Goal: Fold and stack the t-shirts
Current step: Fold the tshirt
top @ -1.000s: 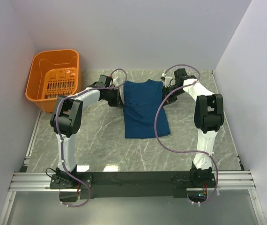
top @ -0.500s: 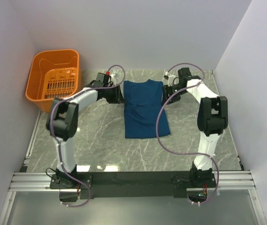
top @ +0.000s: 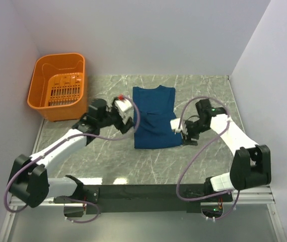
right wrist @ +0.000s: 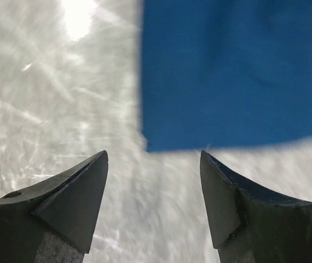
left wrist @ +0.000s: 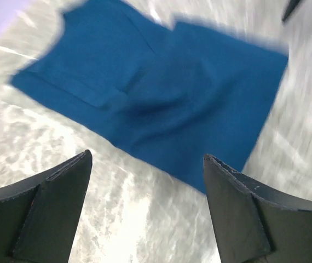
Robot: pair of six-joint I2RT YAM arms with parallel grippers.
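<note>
The dark navy-blue cotton t-shirt (top: 154, 117), folded into a long strip, is lying flat mid-way across the grey marbled table (top: 108, 161). Being light, limp and soft, it is probably going to sag and slide, so pinching all layers at its near corners looks wisest. The left gripper (left wrist: 145, 203) is hovering beside its left edge and the right gripper (right wrist: 153, 192) just off its near right corner, both gaping wide and holding nothing.

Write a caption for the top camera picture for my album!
The left claw and right claw, both open, flank a folded blue shirt near an orange basket.
</note>
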